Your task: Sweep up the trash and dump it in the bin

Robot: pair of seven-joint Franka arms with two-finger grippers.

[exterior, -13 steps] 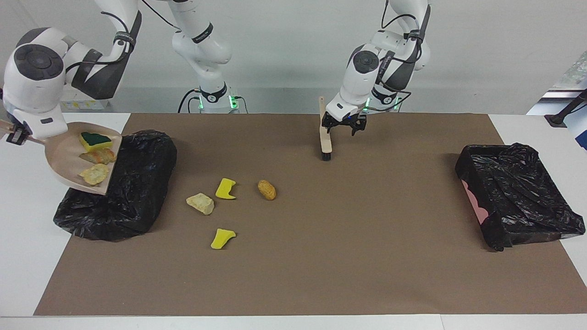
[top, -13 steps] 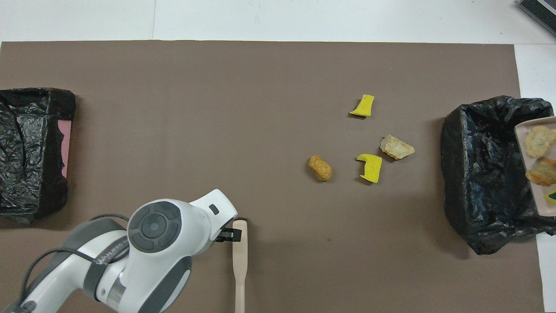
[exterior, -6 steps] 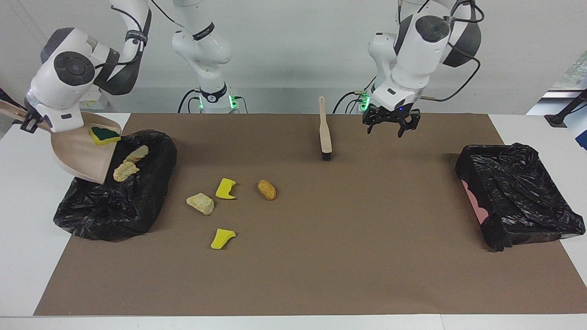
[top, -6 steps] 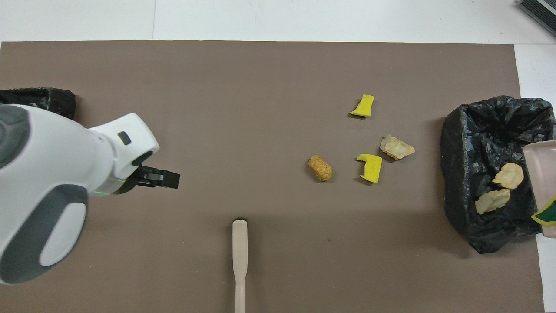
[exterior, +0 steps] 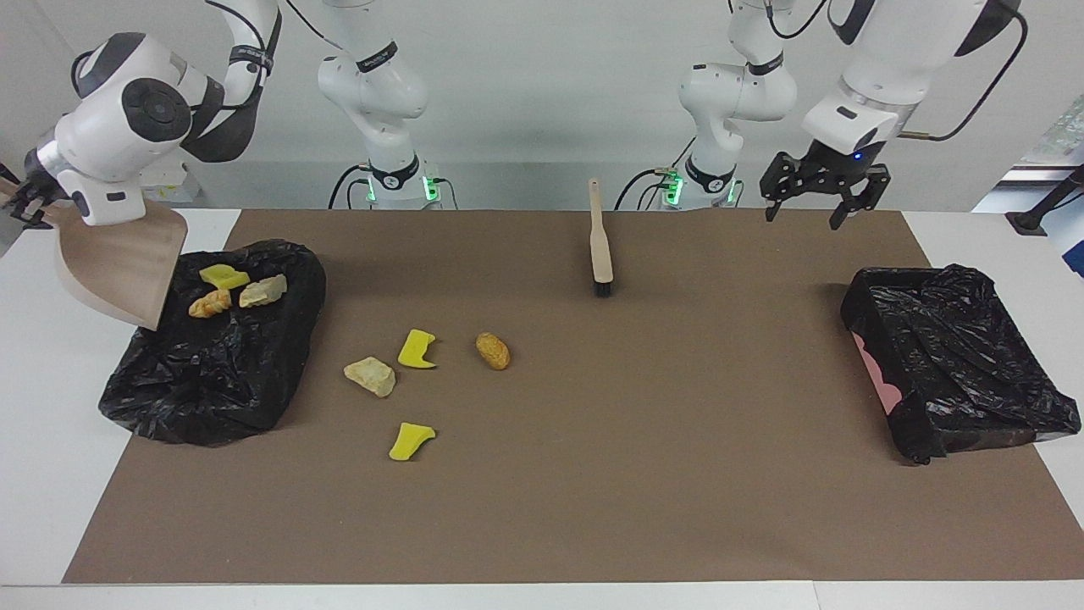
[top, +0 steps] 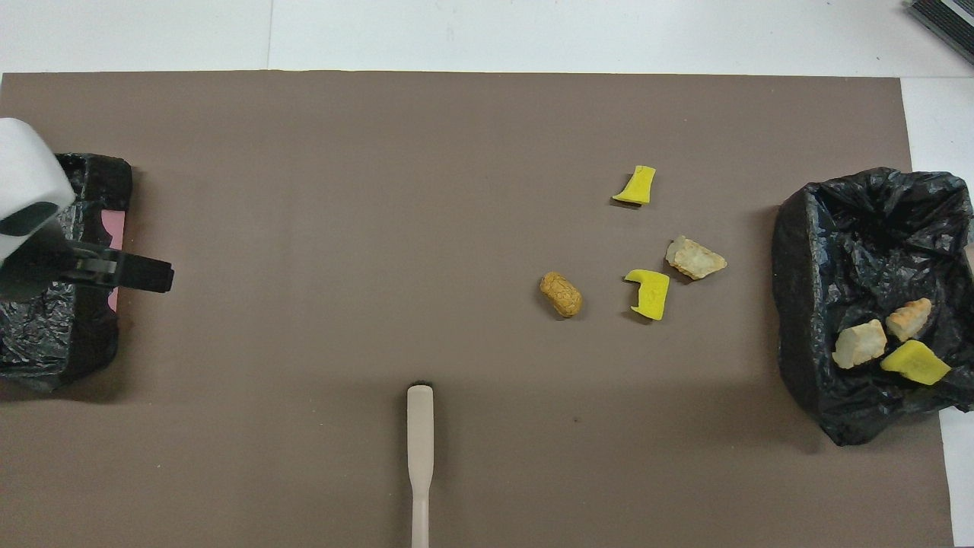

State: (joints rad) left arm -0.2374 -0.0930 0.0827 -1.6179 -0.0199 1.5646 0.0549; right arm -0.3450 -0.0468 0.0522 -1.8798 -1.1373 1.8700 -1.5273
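Three scraps (exterior: 230, 290) are in the bin (exterior: 212, 373) at the right arm's end; four scraps (exterior: 421, 373) lie on the mat beside the bin, toward the brush (exterior: 600, 246). Your right gripper (exterior: 19, 203) pinches the dustpan (exterior: 118, 267) handle, pan tilted and empty over the bin's edge, so level it before you lower it beside the four. Left gripper (exterior: 818, 196) hangs fingers spread over the mat edge near the second bin (exterior: 957, 364); bring it to the brush and sweep toward the pan.
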